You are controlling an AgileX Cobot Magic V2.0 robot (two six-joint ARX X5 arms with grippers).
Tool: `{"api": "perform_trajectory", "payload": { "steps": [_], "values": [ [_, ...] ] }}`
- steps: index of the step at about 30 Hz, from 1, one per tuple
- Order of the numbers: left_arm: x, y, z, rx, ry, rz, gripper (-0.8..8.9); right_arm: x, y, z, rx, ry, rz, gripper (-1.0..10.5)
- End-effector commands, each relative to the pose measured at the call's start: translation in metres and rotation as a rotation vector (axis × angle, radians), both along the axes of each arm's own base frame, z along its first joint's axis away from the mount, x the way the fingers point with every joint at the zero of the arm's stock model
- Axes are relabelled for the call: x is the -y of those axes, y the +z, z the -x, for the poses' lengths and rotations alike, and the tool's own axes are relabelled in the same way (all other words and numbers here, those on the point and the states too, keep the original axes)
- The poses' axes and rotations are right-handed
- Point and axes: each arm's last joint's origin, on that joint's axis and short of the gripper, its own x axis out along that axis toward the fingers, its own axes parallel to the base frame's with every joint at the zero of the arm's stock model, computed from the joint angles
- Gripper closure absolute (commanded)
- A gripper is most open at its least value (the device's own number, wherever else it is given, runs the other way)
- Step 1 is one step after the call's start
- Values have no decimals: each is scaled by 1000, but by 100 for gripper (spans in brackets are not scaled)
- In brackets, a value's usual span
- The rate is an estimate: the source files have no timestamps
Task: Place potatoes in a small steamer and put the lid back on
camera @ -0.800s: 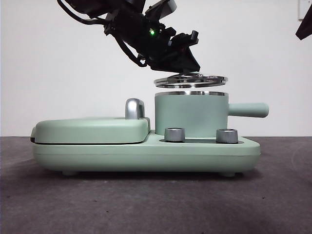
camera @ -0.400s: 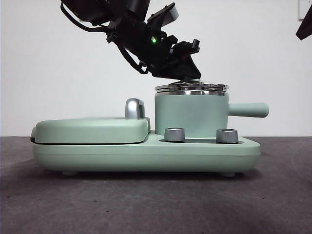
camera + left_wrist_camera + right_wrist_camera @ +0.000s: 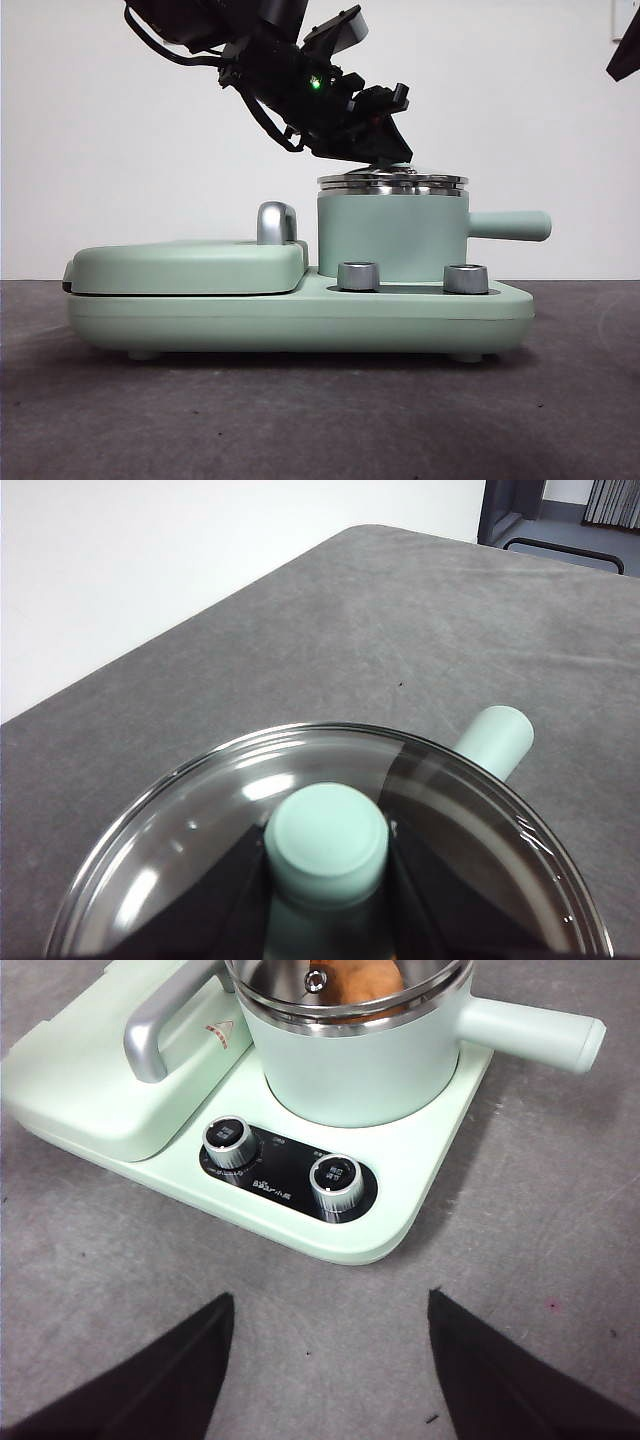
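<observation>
The mint-green steamer pot (image 3: 392,235) stands on its base with its straight handle (image 3: 510,225) pointing right. The glass lid (image 3: 392,182) lies flat on the pot's chrome rim. My left gripper (image 3: 390,158) reaches down from the upper left and is shut on the lid's green knob (image 3: 326,842); its jaws sit on both sides of the knob above the glass (image 3: 190,850). The orange-brown potato (image 3: 355,980) lies inside the pot (image 3: 350,1060), seen through the lid. My right gripper (image 3: 330,1298) is open and empty above the table in front of the appliance.
The flat green griddle cover (image 3: 185,265) with its chrome handle (image 3: 275,222) sits left of the pot on the same base (image 3: 300,320). Two chrome dials (image 3: 358,276) (image 3: 465,278) stand on the base's front. The right arm shows as a black tip (image 3: 625,55) at the top right.
The left gripper lowered the lid from just above the pot onto its rim. In the last half second nothing visibly moved.
</observation>
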Motion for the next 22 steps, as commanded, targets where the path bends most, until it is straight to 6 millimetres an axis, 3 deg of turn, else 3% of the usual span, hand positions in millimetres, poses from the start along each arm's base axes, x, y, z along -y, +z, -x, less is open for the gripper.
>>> {"api": "perform_trajectory", "payload": {
  "steps": [1,15,17,22],
  "values": [
    [7,4,-4,44,-15,13,805,-1,1,-1,-2,-8,-13,649],
    [8,-6,-7,23,-15,-1,803,-1,1,-1,-12,-17,-26,649],
    [8,-6,-7,23,-15,-1,743,-1,1,-1,-11,-17,-26,649],
    [7,-1,-5,30,-14,9,475,-1,1,-1,-12,-17,-26,648]
  ]
}}
